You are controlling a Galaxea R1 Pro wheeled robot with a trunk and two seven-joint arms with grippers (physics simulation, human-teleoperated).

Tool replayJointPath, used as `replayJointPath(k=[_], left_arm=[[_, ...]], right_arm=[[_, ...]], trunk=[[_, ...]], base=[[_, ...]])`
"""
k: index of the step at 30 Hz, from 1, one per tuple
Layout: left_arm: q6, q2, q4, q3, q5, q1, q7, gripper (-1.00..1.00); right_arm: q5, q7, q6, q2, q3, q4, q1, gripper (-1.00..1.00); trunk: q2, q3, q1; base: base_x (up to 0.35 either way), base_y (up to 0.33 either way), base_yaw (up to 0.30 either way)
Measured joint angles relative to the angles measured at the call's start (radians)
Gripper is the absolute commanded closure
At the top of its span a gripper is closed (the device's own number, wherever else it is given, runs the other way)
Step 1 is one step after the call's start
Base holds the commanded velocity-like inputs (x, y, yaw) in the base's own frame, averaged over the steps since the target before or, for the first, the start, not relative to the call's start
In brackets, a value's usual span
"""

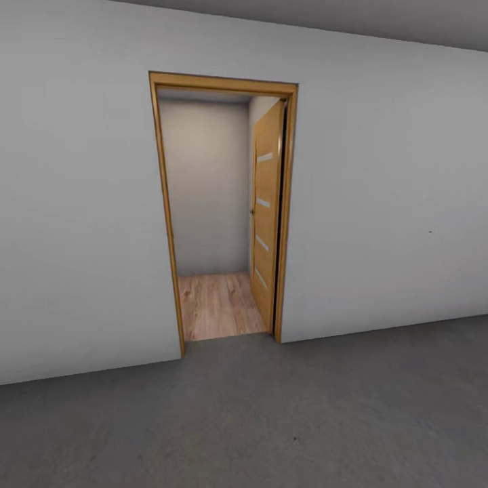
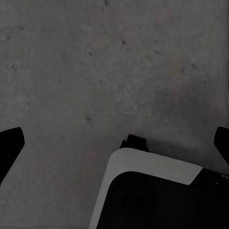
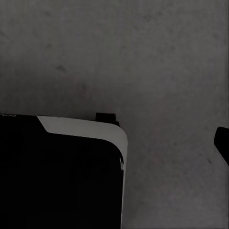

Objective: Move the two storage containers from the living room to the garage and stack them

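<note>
One plain white wall [image 1: 386, 203] spans the head view, under a strip of grey ceiling [image 1: 379, 20] at the top. Below it runs the floor [image 1: 271, 420], dark grey and rough like concrete, meeting the wall along a slanted line. This bare room is the garage.

One doorway [image 1: 217, 203] with a light wood frame is cut into the wall, slightly left of centre. One wooden door [image 1: 266, 210], with pale horizontal inserts, stands swung open inward along the doorway's right side. Through the opening lies a small space with a light wood-plank floor [image 1: 217, 305] and a pale back wall.

Both wrist cameras look straight down at the grey concrete, so both arms hang with their grippers pointing at the ground. In the left wrist view, the left gripper [image 2: 114, 143] shows two dark fingertips [image 2: 9, 143], one at each side edge, set wide apart with nothing between them but floor. One black-and-white corner of the robot's base [image 2: 157, 167] sits beneath. In the right wrist view, the right gripper's one visible fingertip [image 3: 222, 140] sits at the frame's edge; how far its jaws stand apart I cannot tell. Another corner of the base [image 3: 81, 126] shows there.
</note>
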Motion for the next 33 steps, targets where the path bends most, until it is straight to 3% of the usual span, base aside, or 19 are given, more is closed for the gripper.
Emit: replayJointPath(k=[33], left_arm=[[0.002, 0.000, 0.000, 0.000, 0.000, 0.000, 0.000, -1.00]], right_arm=[[0.000, 0.001, 0.000, 0.000, 0.001, 0.001, 0.000, -1.00]], trunk=[[0.000, 0.000, 0.000]], base=[[0.316, 0.000, 0.000]])
